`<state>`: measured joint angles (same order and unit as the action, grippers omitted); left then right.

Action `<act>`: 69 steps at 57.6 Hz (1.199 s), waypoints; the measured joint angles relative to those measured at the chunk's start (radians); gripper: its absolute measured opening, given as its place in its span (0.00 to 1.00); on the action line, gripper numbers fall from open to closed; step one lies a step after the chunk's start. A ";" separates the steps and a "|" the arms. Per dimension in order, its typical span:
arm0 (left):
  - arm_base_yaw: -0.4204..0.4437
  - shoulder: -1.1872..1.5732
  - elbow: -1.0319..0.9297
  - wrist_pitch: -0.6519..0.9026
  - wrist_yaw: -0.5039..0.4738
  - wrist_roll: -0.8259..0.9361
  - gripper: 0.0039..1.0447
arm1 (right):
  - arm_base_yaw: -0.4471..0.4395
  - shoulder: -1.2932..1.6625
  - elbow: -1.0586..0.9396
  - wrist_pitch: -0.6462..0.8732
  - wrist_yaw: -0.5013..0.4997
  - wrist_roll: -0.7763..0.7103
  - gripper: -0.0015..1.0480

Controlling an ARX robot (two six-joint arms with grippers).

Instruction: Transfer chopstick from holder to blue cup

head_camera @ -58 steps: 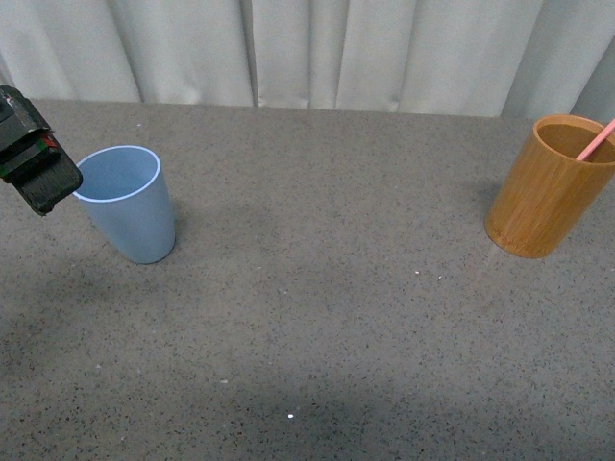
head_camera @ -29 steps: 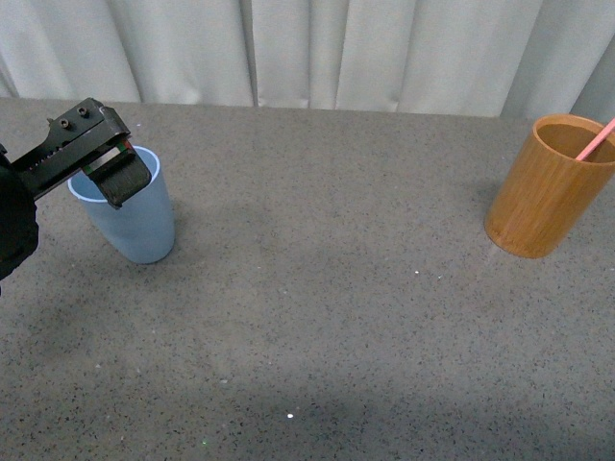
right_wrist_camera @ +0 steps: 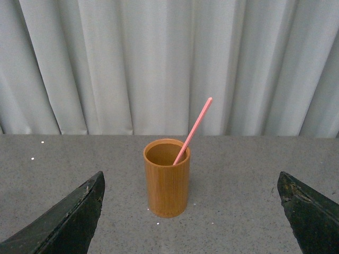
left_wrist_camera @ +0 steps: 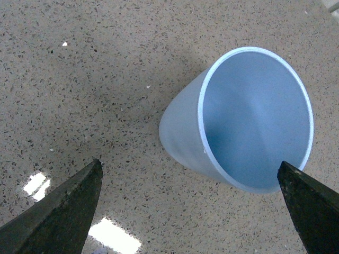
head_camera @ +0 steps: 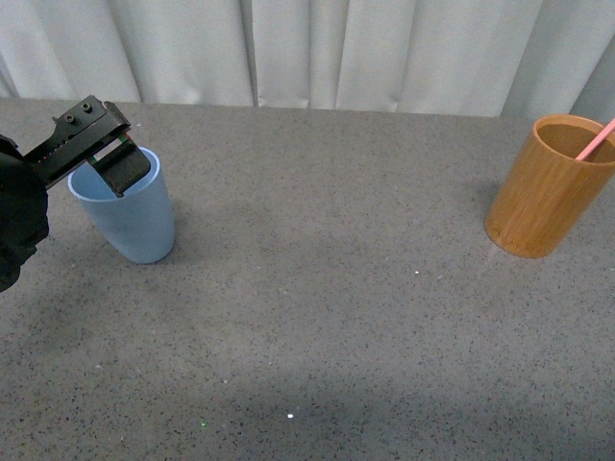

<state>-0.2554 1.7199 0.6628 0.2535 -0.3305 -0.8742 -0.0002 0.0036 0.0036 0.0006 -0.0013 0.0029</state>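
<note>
The blue cup (head_camera: 135,226) is being hovered over by the left gripper (head_camera: 113,165), jaws spread wide, while the chopstick (head_camera: 596,141) is being propped in the holder (head_camera: 538,206), faced by the wide-spread right gripper (right_wrist_camera: 190,177).

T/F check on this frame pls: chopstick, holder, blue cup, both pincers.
1. The chopstick stands in the holder. True.
2. The blue cup has a chopstick in it. False: it is empty.
3. The left pincer is shut. False: it is open, at the blue cup.
4. The right pincer is open and holds nothing. True.
5. The holder lies on its side. False: it is upright.
</note>
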 joint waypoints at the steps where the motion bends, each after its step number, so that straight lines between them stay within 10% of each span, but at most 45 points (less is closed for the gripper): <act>1: 0.000 0.001 0.001 -0.001 0.000 -0.002 0.94 | 0.000 0.000 0.000 0.000 0.000 0.000 0.91; 69: 0.064 0.118 0.090 -0.056 -0.013 -0.100 0.92 | 0.000 0.000 0.000 0.000 0.000 0.000 0.91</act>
<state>-0.1913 1.8378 0.7525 0.1974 -0.3431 -0.9745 -0.0002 0.0036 0.0036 0.0006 -0.0013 0.0029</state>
